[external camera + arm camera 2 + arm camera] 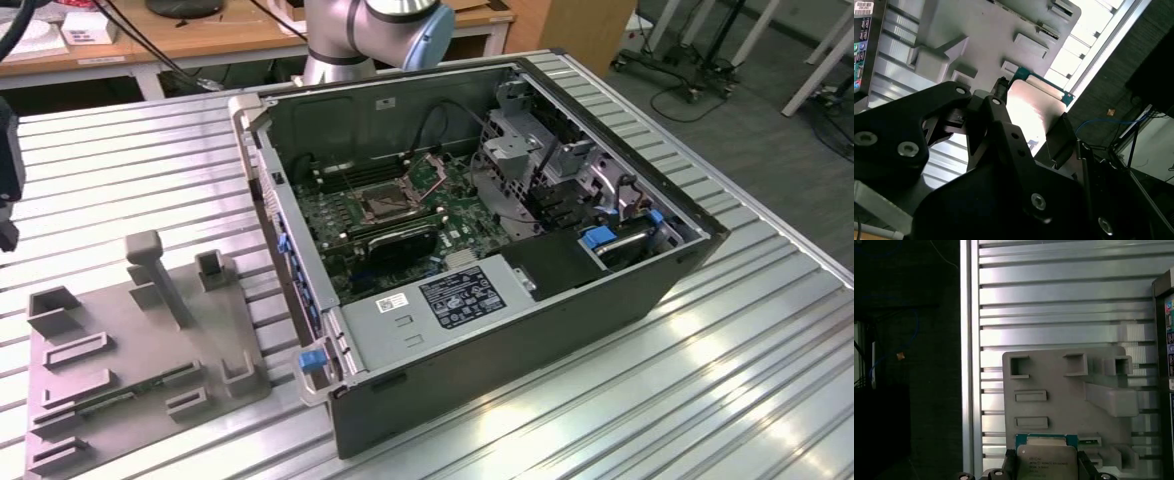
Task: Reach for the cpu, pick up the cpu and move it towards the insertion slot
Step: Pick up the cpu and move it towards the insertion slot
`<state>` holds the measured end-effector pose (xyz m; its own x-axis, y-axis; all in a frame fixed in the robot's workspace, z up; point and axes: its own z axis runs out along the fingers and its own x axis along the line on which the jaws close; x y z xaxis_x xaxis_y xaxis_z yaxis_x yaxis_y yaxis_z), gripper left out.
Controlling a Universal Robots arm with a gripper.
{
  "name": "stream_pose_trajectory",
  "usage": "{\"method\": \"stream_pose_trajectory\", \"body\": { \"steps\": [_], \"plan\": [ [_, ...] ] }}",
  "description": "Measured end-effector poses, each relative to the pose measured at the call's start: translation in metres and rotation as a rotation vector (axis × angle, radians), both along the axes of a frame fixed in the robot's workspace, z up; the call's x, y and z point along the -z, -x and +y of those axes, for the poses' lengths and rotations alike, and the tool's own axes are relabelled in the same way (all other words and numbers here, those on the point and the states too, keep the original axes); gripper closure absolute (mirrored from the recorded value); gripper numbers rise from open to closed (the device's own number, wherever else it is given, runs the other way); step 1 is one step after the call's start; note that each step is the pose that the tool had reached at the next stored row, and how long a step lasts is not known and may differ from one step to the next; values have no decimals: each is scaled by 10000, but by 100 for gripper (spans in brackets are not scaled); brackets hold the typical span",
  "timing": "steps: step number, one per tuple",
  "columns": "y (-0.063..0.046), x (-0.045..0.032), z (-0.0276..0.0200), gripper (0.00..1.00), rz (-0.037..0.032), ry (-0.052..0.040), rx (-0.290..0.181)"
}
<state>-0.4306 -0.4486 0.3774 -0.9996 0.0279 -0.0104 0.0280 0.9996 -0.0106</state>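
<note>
The cpu (pixel 1046 458) is a flat silvery square chip with a thin green rim. My gripper (pixel 1046 469) is shut on it, one dark finger (pixel 1010 466) against each side. In the second wrist view the cpu (pixel 1034 107) shows bright between the same black fingers (pixel 1000 116). The chip hangs in the air above the grey plastic tray (pixel 1054 380). The insertion slot (pixel 379 204), a silver-framed square socket, sits on the green board inside the open computer case (pixel 534 330). It is far off toward the exterior view's right of the tray (pixel 127 350).
A dark part of my wrist (pixel 6 165) shows at the exterior view's left edge, high above the ribbed metal table (pixel 747 380). The tray has upright posts (pixel 150 270) and a narrow memory stick (pixel 127 392). The case walls stand tall around the board.
</note>
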Motion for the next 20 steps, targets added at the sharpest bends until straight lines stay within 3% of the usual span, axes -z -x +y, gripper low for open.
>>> {"method": "stream_pose_trajectory", "body": {
  "steps": [20],
  "plan": [
    [-247,2,0,45,4,16,1]
  ]
}}
